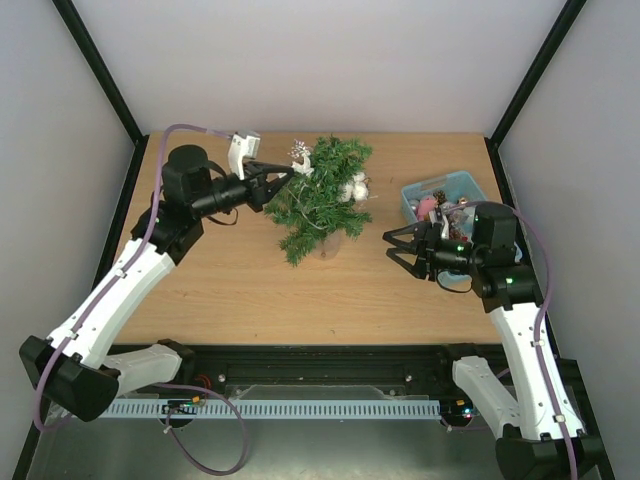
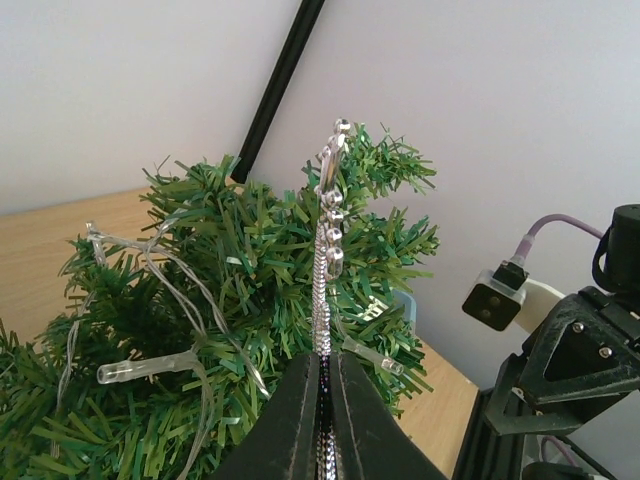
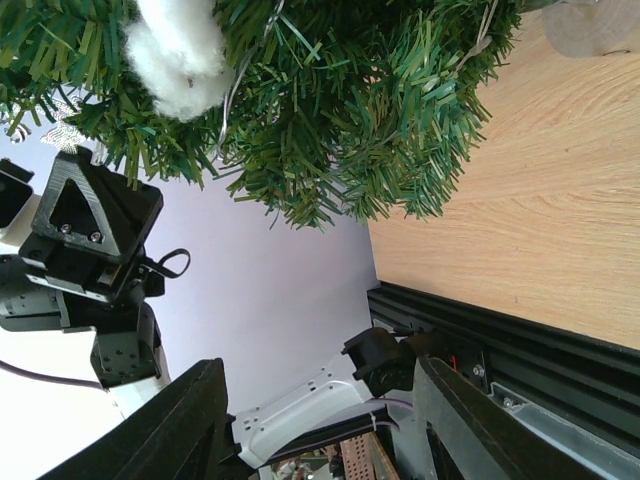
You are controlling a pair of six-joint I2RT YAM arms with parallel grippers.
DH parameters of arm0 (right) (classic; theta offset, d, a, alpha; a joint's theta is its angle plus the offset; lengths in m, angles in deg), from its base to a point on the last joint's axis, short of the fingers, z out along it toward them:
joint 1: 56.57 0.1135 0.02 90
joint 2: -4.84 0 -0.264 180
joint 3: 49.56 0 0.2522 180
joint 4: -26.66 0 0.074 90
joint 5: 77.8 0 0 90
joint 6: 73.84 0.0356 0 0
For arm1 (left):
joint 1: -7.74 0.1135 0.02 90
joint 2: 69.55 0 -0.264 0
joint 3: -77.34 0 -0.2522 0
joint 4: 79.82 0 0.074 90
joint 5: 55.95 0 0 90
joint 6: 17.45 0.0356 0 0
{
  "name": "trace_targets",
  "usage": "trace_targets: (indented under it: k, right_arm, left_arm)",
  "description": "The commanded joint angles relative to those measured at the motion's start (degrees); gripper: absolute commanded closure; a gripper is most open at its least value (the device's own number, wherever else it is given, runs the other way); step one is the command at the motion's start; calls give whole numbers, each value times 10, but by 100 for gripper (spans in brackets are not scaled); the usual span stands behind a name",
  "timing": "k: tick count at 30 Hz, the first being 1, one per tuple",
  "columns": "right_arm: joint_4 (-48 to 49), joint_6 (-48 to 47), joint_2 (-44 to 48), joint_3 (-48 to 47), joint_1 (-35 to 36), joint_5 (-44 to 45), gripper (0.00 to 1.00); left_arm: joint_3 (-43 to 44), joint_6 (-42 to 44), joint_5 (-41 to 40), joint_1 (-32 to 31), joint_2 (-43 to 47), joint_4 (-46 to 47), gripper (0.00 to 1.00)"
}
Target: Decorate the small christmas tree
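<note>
Top view: we are looking down on a light wooden table [image 1: 250, 285] with visible grain, closed in by plain white walls [image 1: 330, 60]. Black frame posts [image 1: 98, 68] are running up the corners of the enclosure. A black rail [image 1: 330, 358] is bordering the table's near edge, where both arm bases are sitting.

The small christmas tree [image 1: 325, 195] is standing toward the far middle of the table, between the two arms and left of a light-blue basket [image 1: 418, 192]. The basket is sitting near the far right corner and is holding mixed ornaments. A white fluffy ornament [image 1: 355, 186] is already hanging on the tree's right side.

Left wrist view: the left gripper [image 2: 322, 368] is clenching its jaws on a thin silver beaded ornament [image 2: 326, 245]. It is holding the ornament upright against the upper branches. A clear light string [image 2: 150, 368] is winding through the needles, and we are seeing the white wall and one black post [image 2: 285, 75] behind the tree.

Right wrist view: the right gripper [image 3: 320, 405] is hanging with its jaws parted and nothing between them. It is hovering above the bare wood just left of the basket, apart from the tree. We are seeing the white ornament and the green branches in front of it.
</note>
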Motion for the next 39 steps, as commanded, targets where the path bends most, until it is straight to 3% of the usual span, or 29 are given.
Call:
trace_targets:
  k: [1,15,39]
  right_arm:
    - [18,5,5,10,-2,-22,47]
    - [20,4,17,23,-2,-29,46]
    - [29,11,32,44,-2,-34,45]
  left_arm:
    - [14,25,-17,-15,-8,12,98]
    - [-8,67,-130,-87,-29,17,98]
    - [-93,65,-123,-94,9,56,98]
